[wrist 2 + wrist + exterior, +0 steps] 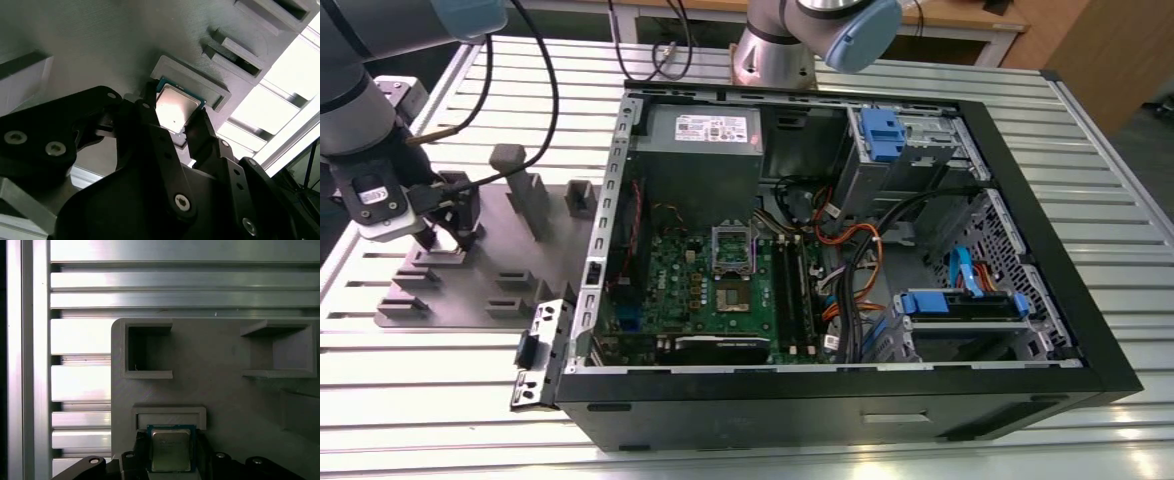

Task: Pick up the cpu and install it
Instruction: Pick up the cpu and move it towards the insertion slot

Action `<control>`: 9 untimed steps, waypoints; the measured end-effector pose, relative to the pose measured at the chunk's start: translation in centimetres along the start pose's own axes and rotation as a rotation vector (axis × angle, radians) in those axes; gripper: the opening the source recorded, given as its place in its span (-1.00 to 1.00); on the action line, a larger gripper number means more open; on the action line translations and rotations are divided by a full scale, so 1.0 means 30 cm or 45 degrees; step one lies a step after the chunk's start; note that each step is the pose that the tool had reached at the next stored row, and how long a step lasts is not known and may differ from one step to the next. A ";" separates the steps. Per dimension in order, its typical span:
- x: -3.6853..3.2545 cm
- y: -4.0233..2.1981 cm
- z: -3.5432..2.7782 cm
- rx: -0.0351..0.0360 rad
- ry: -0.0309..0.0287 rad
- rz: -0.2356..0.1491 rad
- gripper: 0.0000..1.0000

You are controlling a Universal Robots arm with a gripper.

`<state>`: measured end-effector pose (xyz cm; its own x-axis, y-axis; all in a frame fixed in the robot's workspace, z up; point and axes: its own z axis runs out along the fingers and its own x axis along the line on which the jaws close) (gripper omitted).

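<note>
Slatted aluminium makes up the surface I am working over, and an open computer case lies on it, taking up the middle and the exterior view's right. Inside the case I can see the green motherboard with its socket uncovered and the silver retaining frame hinged up just beyond it. A grey power supply sits at the far end of the case. On the exterior view's left, well apart from the socket, a grey fixture plate rests on the slats beside the case wall. My tool hangs low over the plate's far corner, with cables trailing off the arm above it. In both wrist views the cpu is at that plate, silver top facing up with a thin darker rim around it, right at a raised rectangular nest moulded into the plate. The tool's black fingers stand on either side of the chip and press against two opposite edges, so the tool is pinching the cpu. I cannot tell whether the chip is touching the plate or just clear of it. Two open square pockets in the plate lie beyond the nest.
</note>
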<state>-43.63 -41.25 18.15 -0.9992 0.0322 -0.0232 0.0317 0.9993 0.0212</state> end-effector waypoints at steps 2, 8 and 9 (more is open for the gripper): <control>0.000 0.000 0.000 0.0000 0.0000 0.000 -0.03; 0.000 0.000 0.000 0.0000 0.0000 0.000 -0.05; 0.000 0.000 0.000 0.0001 0.0001 0.000 -0.05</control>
<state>-43.63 -41.25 18.14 -0.9992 0.0322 -0.0232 0.0317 0.9993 0.0211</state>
